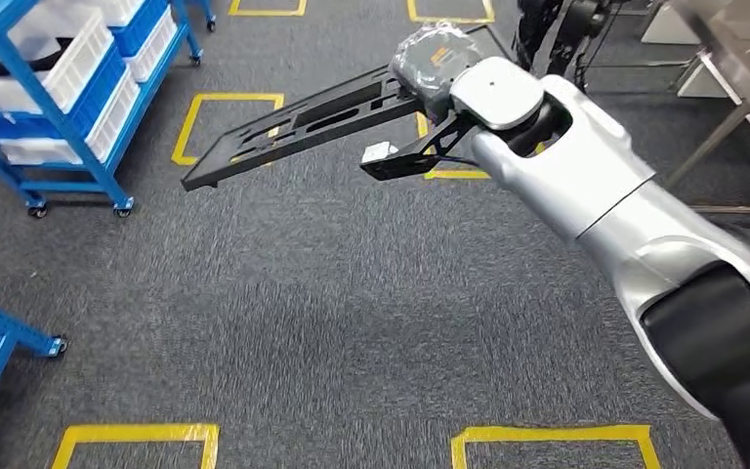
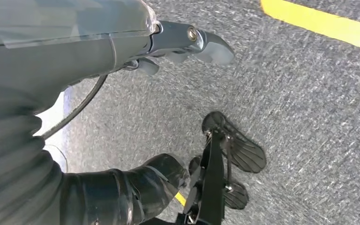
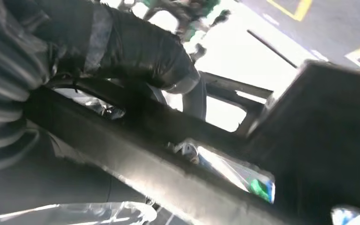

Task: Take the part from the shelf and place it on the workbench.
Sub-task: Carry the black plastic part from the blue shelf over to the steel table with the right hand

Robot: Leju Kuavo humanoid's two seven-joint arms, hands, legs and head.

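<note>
Right robot hand [image 1: 437, 61] holding part [image 1: 293, 127] above floor [image 1: 332, 322]; part extending leftward. Shelf [image 1: 59, 98] standing far left. Metal table legs [image 1: 732, 117] standing far right.

In the head view the right hand [image 1: 437, 61] shows only its back, so the fingers' grip on the black part [image 1: 293, 125] cannot be read there. The blue shelf [image 1: 54, 93] at ten o'clock is cut off by the picture's edge. In the right wrist view the part [image 3: 178, 140] is dark and blurred. The left hand [image 2: 183, 42] shows blurred fingertips.
</note>
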